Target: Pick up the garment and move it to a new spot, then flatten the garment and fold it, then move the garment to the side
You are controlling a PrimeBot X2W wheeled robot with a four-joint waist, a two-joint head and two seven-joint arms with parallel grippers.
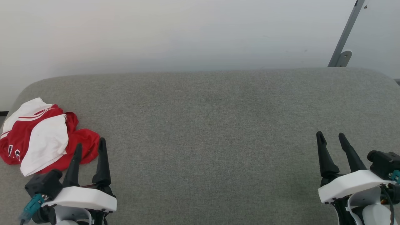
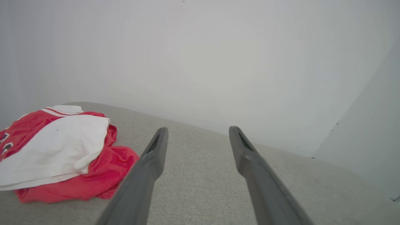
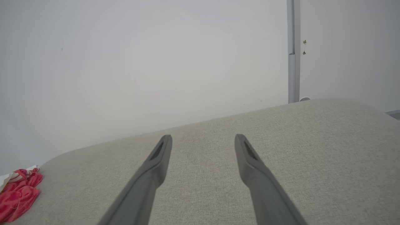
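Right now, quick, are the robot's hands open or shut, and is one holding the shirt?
Left gripper: open, holding nothing; the shirt lies beside it.
Right gripper: open, holding nothing.

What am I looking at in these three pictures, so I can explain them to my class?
A two-armed robot faces a grey padded surface. The picture showing both arms comes from its head camera; the other two come from wrist cameras, looking along each arm's two dark fingers. A crumpled red-and-white jersey T-shirt lies at the surface's left end, beside the left jaws. The right jaws sit far off at the right. Both stand open, holding nothing.
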